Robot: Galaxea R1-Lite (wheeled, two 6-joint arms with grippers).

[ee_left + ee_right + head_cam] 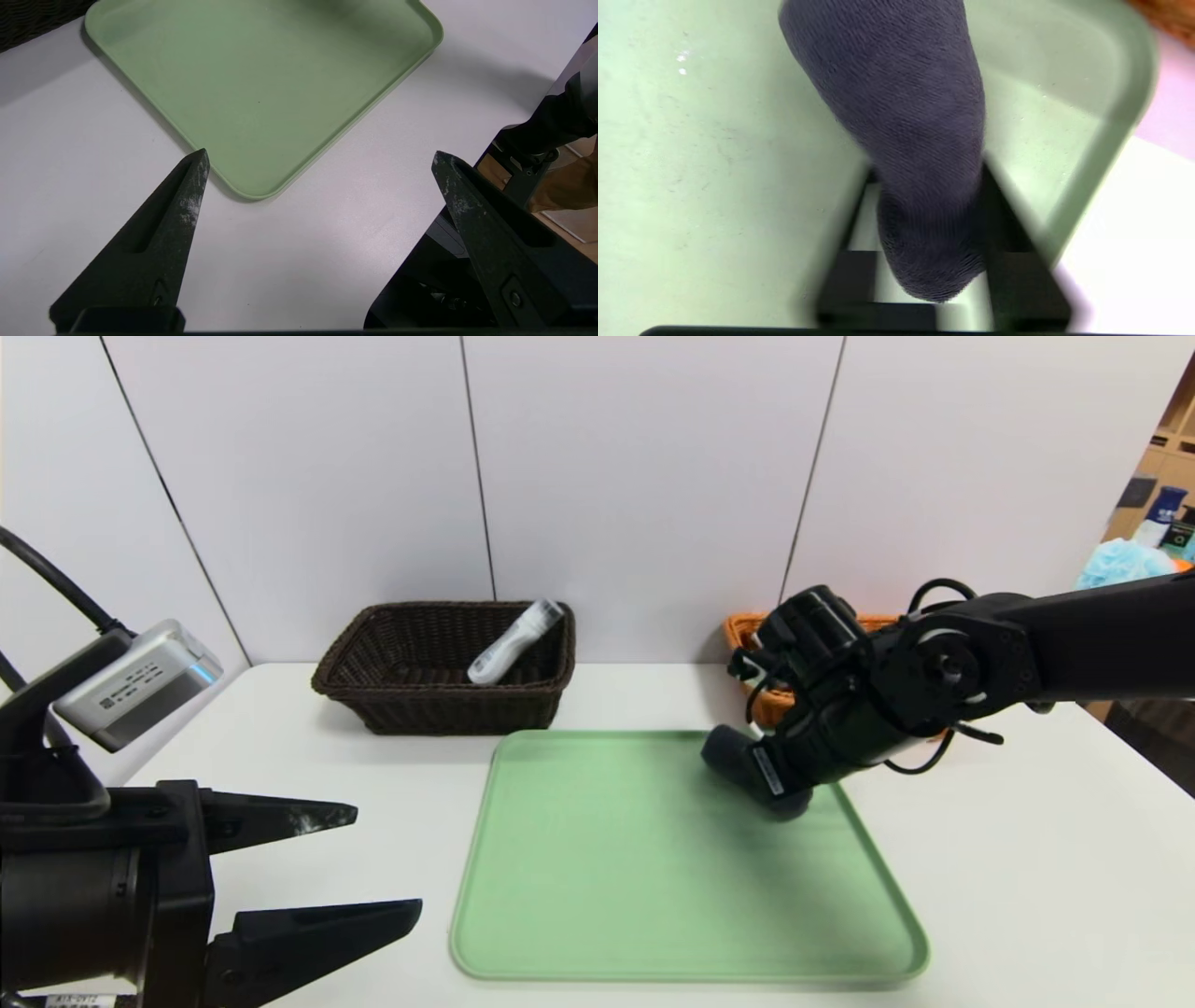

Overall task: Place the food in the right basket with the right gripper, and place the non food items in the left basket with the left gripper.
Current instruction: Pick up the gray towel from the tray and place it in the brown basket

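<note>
Right wrist view: my right gripper (924, 261) clamps the rolled dark grey cloth (901, 116) at centre frame, on the green plastic tray (714, 163). This non-food could wrongly reach the orange-brown wicker basket (747, 630), upper right in the head view. My left gripper (373, 863) hangs spread, empty.

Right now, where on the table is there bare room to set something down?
Most of the green tray is bare, as is the white table between it and the dark brown basket. The tray's far right corner is crowded: the right gripper is shut on the grey cloth roll there.

right pincer (747, 773) on cloth roll (726, 753), green tray (597, 896)
</note>
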